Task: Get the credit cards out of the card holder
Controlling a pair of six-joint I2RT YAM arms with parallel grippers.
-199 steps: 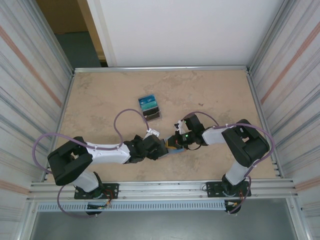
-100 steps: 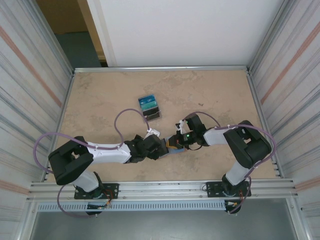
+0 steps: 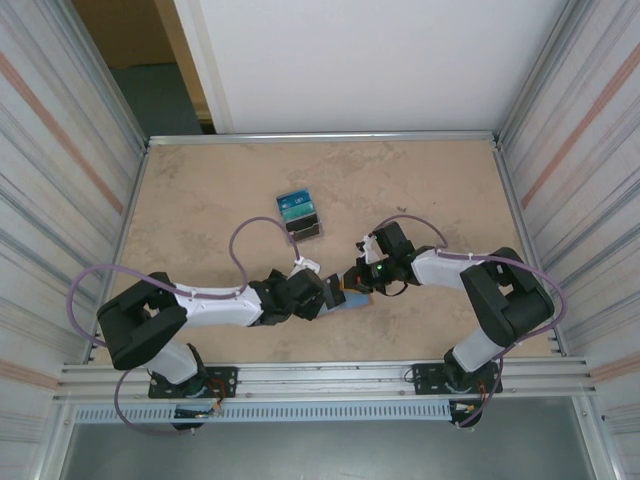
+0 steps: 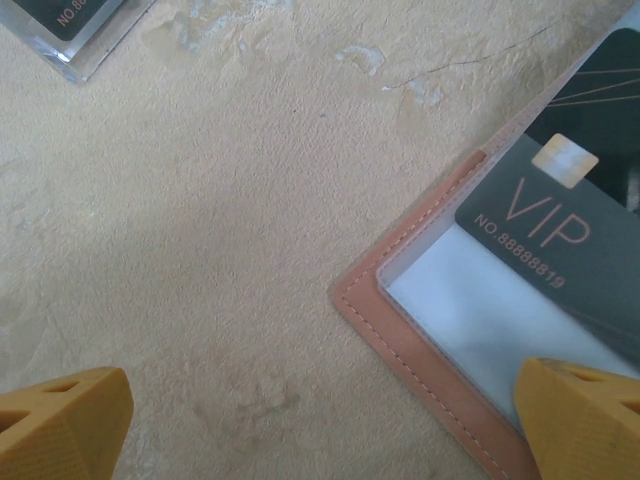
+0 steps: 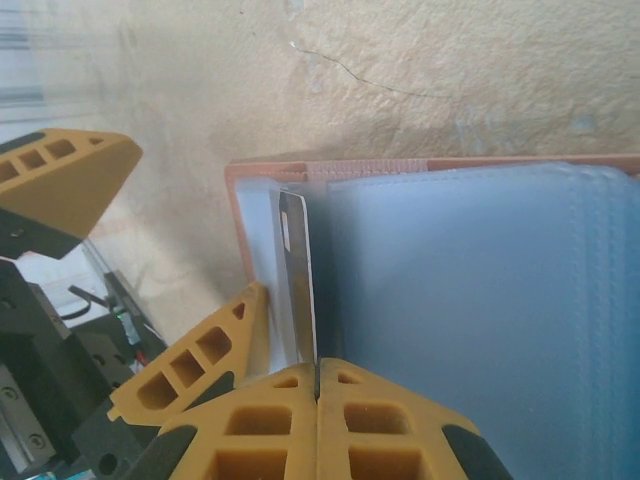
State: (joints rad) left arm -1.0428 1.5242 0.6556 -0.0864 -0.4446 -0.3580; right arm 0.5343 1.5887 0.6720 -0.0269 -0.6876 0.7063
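The flat salmon-pink bifold card holder with light blue lining (image 3: 352, 299) is laid open on the beige stone-like surface (image 3: 200, 200). At its pocket edge, a thin dark plastic credit card (image 5: 297, 270) is pinched by the clenched right gripper (image 5: 318, 372). The left gripper (image 4: 320, 430) is held released, one yellow fingertip (image 4: 585, 420) over the holder's stitched corner.

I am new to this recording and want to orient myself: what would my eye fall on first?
The right hand and the left hand meet over the open pink card holder. The right one is shut on a thin card, seen edge-on at the holder's pocket; the left one is open, with one finger over the holder's edge. Farther back is a clear plastic tray with blue-teal and black cards.
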